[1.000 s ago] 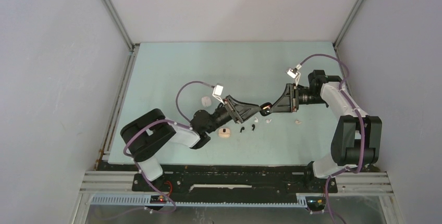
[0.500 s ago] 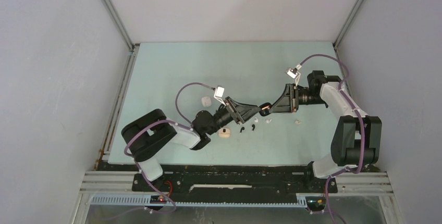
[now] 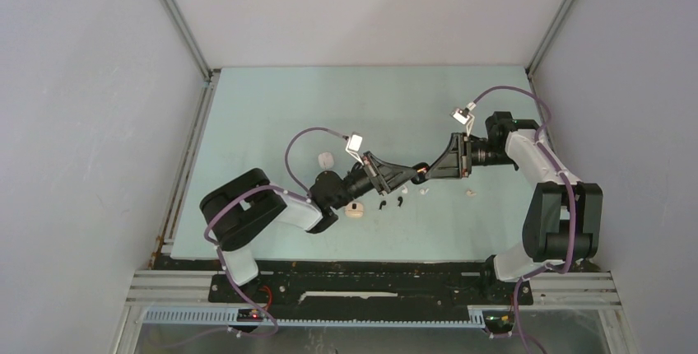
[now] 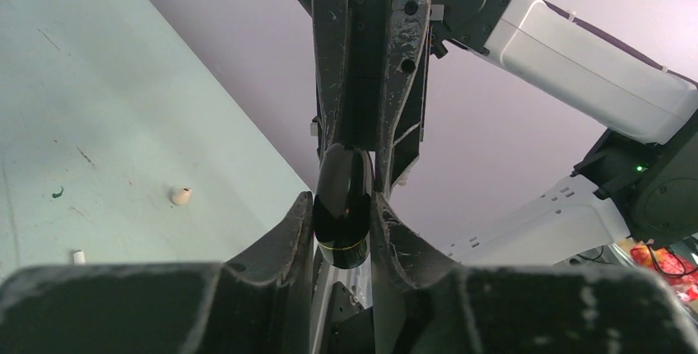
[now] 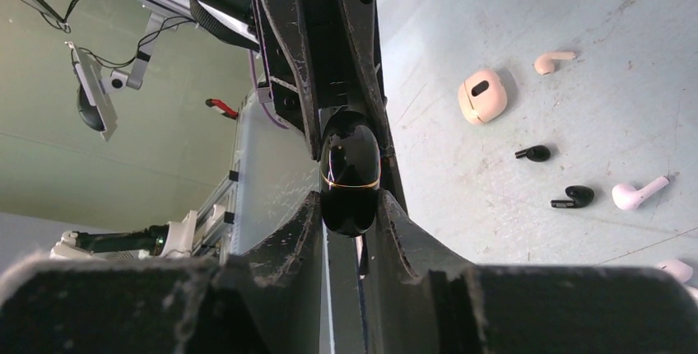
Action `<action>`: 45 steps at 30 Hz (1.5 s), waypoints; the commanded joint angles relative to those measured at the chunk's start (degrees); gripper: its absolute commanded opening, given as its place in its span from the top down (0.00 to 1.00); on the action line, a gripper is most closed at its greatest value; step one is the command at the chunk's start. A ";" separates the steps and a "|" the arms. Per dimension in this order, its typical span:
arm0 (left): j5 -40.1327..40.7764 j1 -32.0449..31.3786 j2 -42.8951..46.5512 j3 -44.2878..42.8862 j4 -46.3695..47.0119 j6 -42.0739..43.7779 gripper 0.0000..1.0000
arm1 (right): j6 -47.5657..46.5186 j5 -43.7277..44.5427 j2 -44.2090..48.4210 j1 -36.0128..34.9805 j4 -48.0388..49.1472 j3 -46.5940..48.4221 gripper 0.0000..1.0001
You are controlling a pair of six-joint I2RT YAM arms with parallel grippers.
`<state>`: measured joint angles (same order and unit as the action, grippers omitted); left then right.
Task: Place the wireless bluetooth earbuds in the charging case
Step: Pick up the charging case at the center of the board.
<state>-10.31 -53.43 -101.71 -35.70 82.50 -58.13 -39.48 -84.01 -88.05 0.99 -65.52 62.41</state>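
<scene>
- Pale green table (image 3: 272, 123) enclosed by grey walls, seen from above
- At frame centre, left gripper (image 3: 410, 175) and right gripper (image 3: 427, 171) meet tip to tip, both clamped on one glossy black charging case (image 3: 419, 173)
- Whitish earbuds (image 3: 425, 192) lie loose on the table just below, near two black earbuds (image 3: 398, 201) and a pinkish case (image 3: 355, 211)

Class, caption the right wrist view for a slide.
Left gripper and right gripper clamp one black charging case; earbuds lie on the table.

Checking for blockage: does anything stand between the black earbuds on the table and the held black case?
No. The black case looks shut, clamped by the left pincer and right pincer; the black earbuds lie on the table.
</scene>
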 commanded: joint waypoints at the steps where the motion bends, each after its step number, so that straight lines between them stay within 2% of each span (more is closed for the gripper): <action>1: -3.46 -0.33 -0.06 -1.17 1.70 0.81 0.85 | -0.25 -1.18 -0.24 -0.29 0.56 1.99 0.81; 6: -5.95 0.95 3.01 3.55 0.91 4.95 0.90 | 0.88 2.37 0.88 -0.22 2.17 2.01 0.53; 11: -6.54 0.78 11.86 9.07 -12.77 18.15 0.91 | -0.74 8.37 4.79 -0.78 4.32 1.96 0.47; 13: -6.54 0.30 16.66 9.59 -20.84 24.55 0.91 | -7.47 9.82 6.61 -2.25 1.72 2.01 0.45; 15: -6.30 -0.85 21.82 8.46 -32.67 32.59 0.91 | -13.09 12.59 8.75 -4.59 0.00 1.88 0.43; 17: -5.73 -2.49 26.09 7.11 -42.57 40.87 0.89 | -15.30 15.14 11.59 -6.82 1.54 0.61 0.43; 19: -6.31 -3.31 29.09 6.82 -48.24 46.55 0.88 | -13.74 17.66 15.44 -9.34 6.48 -2.23 0.43; 23: -7.82 -4.05 32.74 8.72 -48.99 50.48 0.87 | -4.56 22.98 23.94 -15.12 20.80 -8.16 0.44; 26: -7.91 -4.78 33.91 9.35 -47.60 50.89 0.86 | -1.68 26.68 28.17 -19.72 26.95 -10.79 0.45; 33: -8.64 -5.95 37.02 10.38 -45.43 53.02 0.85 | -0.88 28.20 26.18 -25.29 27.77 -11.88 0.46; 45: -9.87 -6.90 36.95 9.78 -44.98 53.85 0.85 | 2.86 26.72 21.61 -29.16 29.18 -11.72 0.47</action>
<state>-18.87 -59.68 -65.60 -25.17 34.98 -6.35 -38.37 -55.90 -65.36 -27.35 -38.20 50.37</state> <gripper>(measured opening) 0.270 0.538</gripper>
